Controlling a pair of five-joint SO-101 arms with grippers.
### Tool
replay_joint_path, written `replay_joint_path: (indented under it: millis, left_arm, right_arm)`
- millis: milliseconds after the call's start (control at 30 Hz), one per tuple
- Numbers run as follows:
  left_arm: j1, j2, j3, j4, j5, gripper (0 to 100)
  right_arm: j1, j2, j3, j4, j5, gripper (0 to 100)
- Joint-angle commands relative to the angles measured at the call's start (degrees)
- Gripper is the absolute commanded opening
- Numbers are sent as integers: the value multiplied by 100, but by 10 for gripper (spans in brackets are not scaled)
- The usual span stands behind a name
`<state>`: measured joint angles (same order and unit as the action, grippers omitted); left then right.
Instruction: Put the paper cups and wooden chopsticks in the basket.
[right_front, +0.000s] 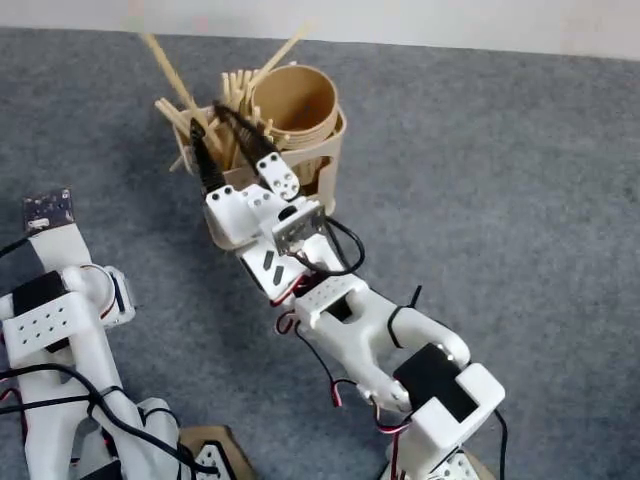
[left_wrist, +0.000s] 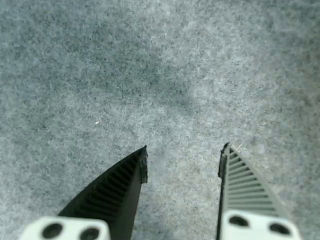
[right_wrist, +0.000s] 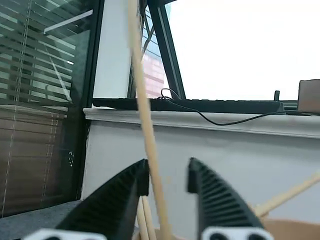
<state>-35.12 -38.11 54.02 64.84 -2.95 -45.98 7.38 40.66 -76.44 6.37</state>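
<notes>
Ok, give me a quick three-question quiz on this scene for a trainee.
1. True or false: the paper cups sit inside the basket.
2. Which tool has a wooden chopstick between its open fingers? A) left tool B) right tool
3. Fill in: the left tool hangs over bare grey ____.
Key: 1 true; 2 B; 3 carpet.

Tan paper cups (right_front: 297, 100) sit nested upright in the basket (right_front: 335, 150), wooden chopsticks (right_front: 175, 80) leaning out beside them.
</notes>
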Motion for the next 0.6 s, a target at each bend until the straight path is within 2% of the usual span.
replay_joint_path:
  millis: [0, 100, 167, 267, 333, 567]
  left_arm:
    - [-57, -180, -22, -70, -62, 253]
    - [-57, -180, -22, -70, -62, 253]
    - [-57, -180, -22, -70, -62, 253]
    - [-57, -180, -22, -70, -62, 253]
    - [-57, -180, -22, -70, -62, 253]
    - [-48, -180, -57, -70, -62, 253]
  right_arm:
    - [92, -75, -31, 136, 79, 167]
    - [92, -92, -31, 180, 132, 144]
    - [92, -286, -22, 286, 484, 130]
    - [127, -884, 4, 1024, 738, 123]
    - [215, -1481, -4, 2062, 738, 123]
    - [338, -3811, -426, 6888, 730, 123]
